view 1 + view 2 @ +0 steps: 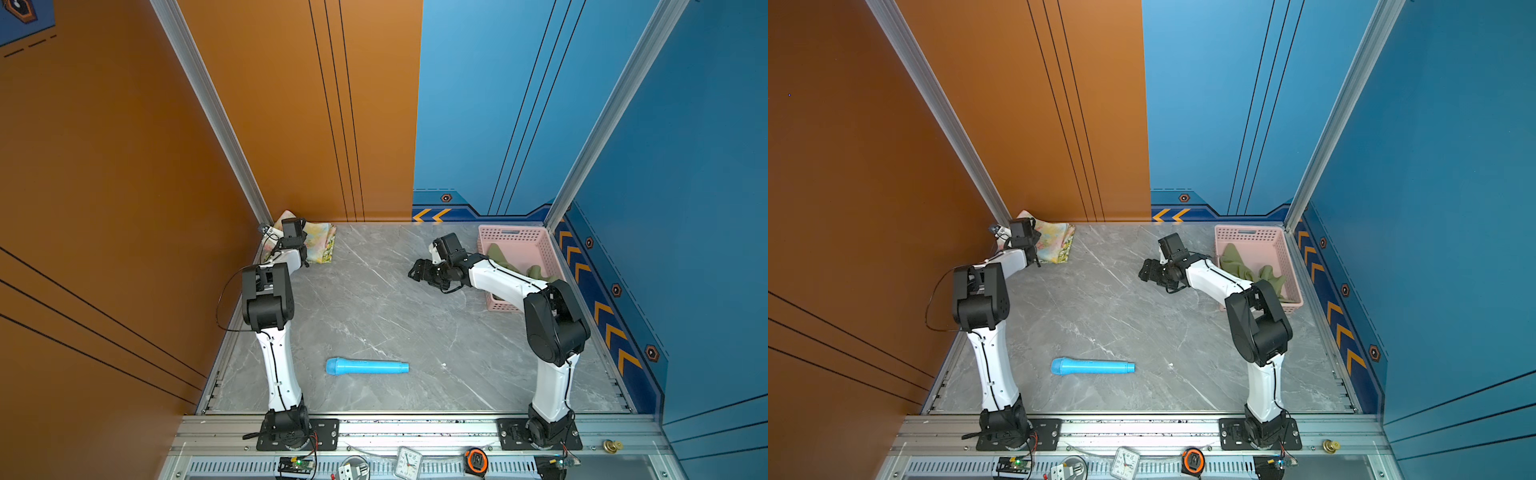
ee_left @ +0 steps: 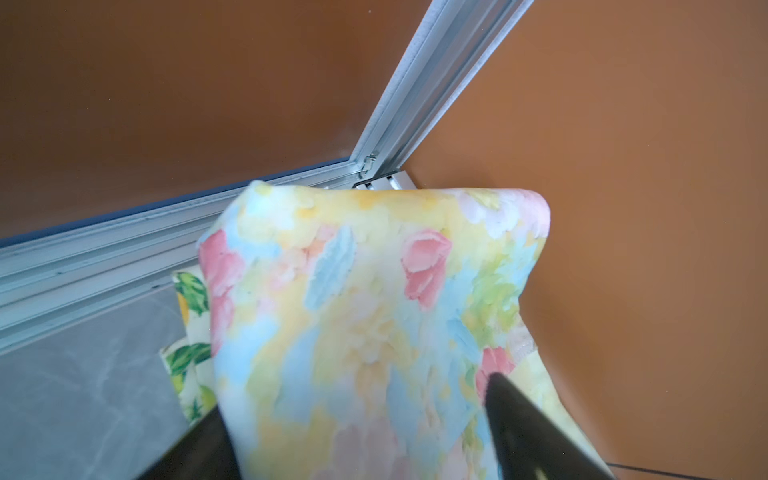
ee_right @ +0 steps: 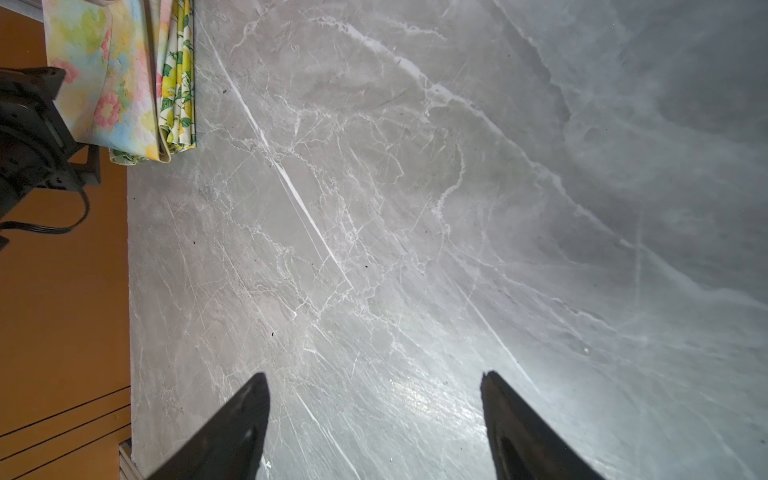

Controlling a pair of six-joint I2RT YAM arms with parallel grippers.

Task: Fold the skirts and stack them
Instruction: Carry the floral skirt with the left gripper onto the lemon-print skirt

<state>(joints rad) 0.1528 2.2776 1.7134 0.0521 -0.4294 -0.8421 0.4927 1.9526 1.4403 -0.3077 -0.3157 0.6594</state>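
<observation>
In the far left corner of the table (image 1: 374, 316), both top views are showing the flowered pastel skirt (image 1: 318, 237) lying folded on the lemon skirt (image 1: 328, 251). The olive skirt (image 1: 500, 253) is lying crumpled in the pink basket (image 1: 515, 237), with the right gripper (image 1: 417, 272) hovering just beside it. Left wrist view: the left gripper (image 2: 355, 395) is standing with jaws spread, released, with the pastel skirt between them. Right wrist view: jaws are gaping wide over bare table.
</observation>
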